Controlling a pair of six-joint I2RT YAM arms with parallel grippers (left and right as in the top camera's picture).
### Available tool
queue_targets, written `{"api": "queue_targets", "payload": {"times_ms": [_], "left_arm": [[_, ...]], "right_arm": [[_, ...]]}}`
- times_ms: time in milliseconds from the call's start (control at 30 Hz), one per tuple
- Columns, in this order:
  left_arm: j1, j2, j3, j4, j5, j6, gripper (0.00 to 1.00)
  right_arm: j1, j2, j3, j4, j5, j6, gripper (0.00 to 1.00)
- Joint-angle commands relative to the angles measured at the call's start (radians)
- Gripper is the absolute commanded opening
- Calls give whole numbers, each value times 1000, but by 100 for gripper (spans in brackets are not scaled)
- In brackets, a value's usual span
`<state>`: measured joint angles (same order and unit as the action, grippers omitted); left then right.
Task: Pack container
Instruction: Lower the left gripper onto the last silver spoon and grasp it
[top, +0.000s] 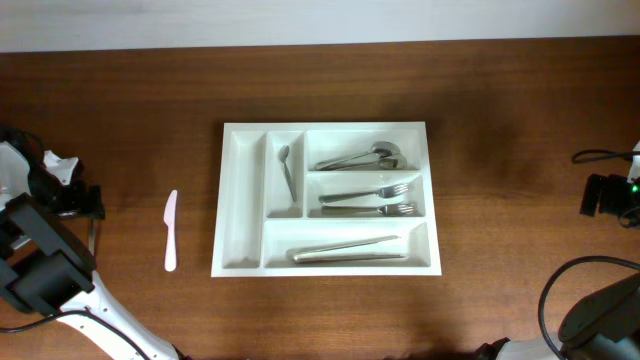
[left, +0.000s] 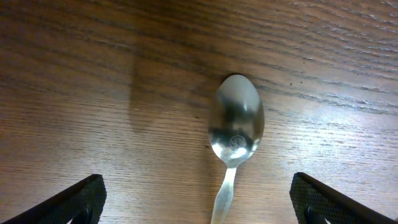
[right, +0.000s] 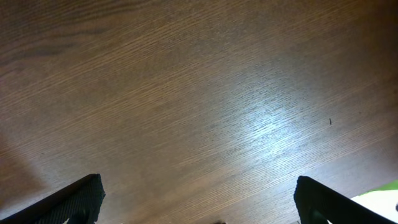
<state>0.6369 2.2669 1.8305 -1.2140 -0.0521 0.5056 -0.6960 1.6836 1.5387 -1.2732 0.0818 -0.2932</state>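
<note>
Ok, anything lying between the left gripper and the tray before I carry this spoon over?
Yes: a white knife lies on the table between the left gripper and the container, apart from its left wall. The spoon sits on bare wood between open fingers.

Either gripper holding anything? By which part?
Nothing held. The left gripper is open above a spoon lying on the table; the right gripper is open over wood.
</note>
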Motion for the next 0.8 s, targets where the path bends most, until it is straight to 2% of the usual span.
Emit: {"api": "queue_targets", "payload": {"times_ms": [0, 233, 767], "left_arm": [[-2, 10, -16, 6, -4, 19, 97], [-2, 10, -86, 29, -4, 18, 97], [-2, 10, -113, 60, -5, 16, 96]], "right_arm": [[2, -22, -2, 3, -2, -6, 99], [2, -22, -2, 3, -2, -6, 99], [2, -22, -2, 3, -2, -6, 99]]}}
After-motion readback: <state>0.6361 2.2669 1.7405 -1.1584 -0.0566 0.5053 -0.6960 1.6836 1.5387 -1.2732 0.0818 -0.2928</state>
